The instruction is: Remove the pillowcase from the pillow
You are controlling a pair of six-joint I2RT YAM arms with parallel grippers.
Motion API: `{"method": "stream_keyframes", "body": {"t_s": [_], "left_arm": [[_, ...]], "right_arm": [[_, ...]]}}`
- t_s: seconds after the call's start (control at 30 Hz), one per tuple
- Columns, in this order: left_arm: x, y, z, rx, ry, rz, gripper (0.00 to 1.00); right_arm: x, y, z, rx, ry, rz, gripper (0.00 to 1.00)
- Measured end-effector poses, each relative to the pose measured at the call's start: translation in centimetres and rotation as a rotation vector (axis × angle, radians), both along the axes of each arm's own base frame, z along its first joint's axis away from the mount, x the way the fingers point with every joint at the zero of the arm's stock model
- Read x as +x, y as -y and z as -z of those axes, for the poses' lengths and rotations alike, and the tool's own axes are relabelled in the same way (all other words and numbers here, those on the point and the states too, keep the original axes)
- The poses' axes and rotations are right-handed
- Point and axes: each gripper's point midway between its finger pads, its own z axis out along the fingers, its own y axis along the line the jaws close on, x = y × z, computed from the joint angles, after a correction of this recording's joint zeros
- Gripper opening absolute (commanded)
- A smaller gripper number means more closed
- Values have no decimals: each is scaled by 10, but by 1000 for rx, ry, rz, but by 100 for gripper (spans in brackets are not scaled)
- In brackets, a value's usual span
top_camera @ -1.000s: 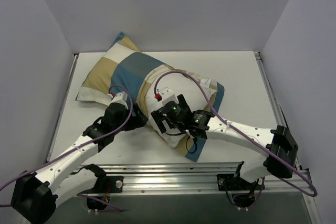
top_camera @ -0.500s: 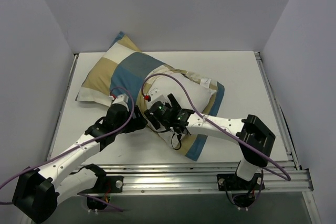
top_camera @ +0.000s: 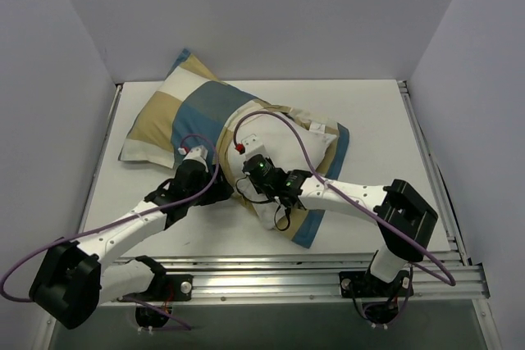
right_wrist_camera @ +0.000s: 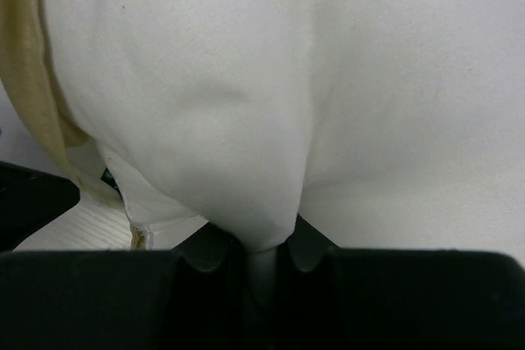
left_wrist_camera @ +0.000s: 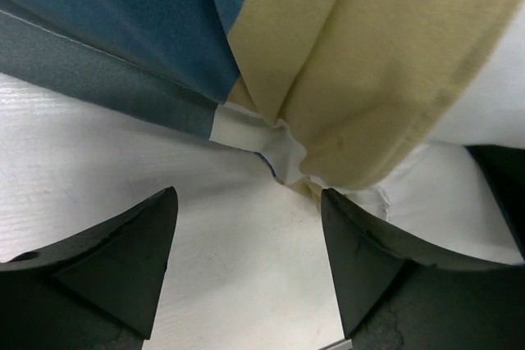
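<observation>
2 grippers now work the same spot, at the near-left edge of the bare cushion. Over the last second your right gripper (top_camera: 246,188) has barely moved sideways from its place above the pillow (top_camera: 308,149), where its fingers stood apart. It has dropped to that edge, and in the right wrist view the fingers are pressed together on a pinched fold of the white pillow (right_wrist_camera: 246,104), so the right gripper (right_wrist_camera: 258,252) has a firm bite.

Your left gripper (top_camera: 217,192) has crept slightly nearer to it. The left wrist view shows its fingers (left_wrist_camera: 123,260) spread wide and holding nothing. The bunched tan and blue hem of the pillowcase (left_wrist_camera: 369,63) lies just ahead of them on the table (left_wrist_camera: 98,161).

From above, the pillowcase (top_camera: 193,108) covers the far-left part of the pillow. The white middle and right are already out, lying on a flap of cover that shows blue at the right and near edges.

I judge that the anchor on the cushion is set, and only the hold on the cover is missing. You probably need the left fingers pushed forward around that hem and closed. After that the 2 arms can pull apart. The risk is catching pillow fabric along with the hem, since both lie touching there.
</observation>
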Motion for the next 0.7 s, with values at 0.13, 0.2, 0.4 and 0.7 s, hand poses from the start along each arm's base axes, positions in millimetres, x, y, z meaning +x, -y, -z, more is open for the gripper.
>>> {"method": "stream_keyframes", "body": {"t_s": [0.13,0.2,0.4,0.7], "left_arm": [[7,5,12,18,-22,4,72],[12,8,14,18,-24,7,72],[19,20,10,-20,-10,29,75],[15,24,-30,-137,136,43,76]], "right_arm": [[-2,-2,-4,22,-9,-9,0],[-3,-3,-4,31,-14,-13,0],[-4,-3,-6,38,-16,-13,0],[-8,-6,-15,71,-23,-28,0]]}}
